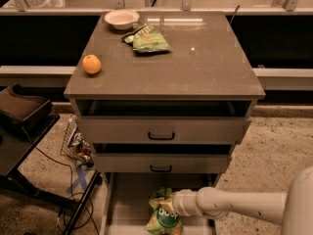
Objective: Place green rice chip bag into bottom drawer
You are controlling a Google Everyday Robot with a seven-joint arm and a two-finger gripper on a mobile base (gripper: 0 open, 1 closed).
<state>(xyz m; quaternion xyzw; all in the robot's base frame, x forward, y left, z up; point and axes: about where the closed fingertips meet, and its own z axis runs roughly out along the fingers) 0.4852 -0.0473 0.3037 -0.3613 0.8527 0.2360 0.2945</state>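
In the camera view, the green rice chip bag [164,221] is seen low inside the open bottom drawer [129,199], its crumpled top pinched by the closed gripper [167,205]. It is judged light, soft and crushable, best held by the top seam. White lettering is visible but cannot be read.

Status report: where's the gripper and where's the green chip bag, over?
Gripper down in the bottom drawer, at the upper right of the green rice chip bag. Bag inside the drawer walls. Nothing seen in the way.
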